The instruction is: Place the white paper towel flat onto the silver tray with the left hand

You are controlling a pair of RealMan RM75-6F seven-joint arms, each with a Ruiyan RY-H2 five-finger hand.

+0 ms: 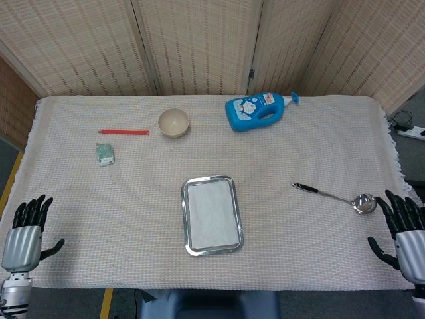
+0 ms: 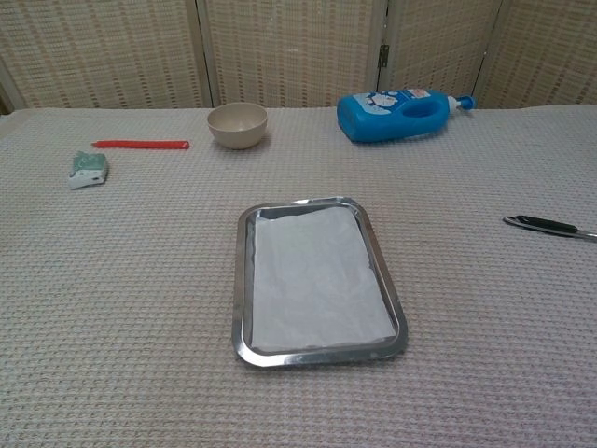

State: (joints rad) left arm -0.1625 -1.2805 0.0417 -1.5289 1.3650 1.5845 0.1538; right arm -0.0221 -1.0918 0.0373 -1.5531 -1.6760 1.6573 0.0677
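Observation:
The white paper towel (image 1: 212, 215) (image 2: 315, 283) lies flat inside the silver tray (image 1: 186, 199) (image 2: 243, 280) near the table's front middle. My left hand (image 1: 24, 234) hangs at the table's front left corner, far from the tray, fingers spread and holding nothing. At the front right edge my right hand (image 1: 406, 234) is held the same way, fingers apart and empty. Neither hand shows in the chest view.
A beige bowl (image 1: 173, 122) (image 2: 236, 125), a red stick (image 1: 124, 132) (image 2: 140, 145) and a small green packet (image 1: 105, 153) (image 2: 89, 169) lie at the back left. A blue detergent bottle (image 1: 257, 110) (image 2: 405, 114) lies at the back. A ladle (image 1: 339, 195) (image 2: 550, 226) rests at the right.

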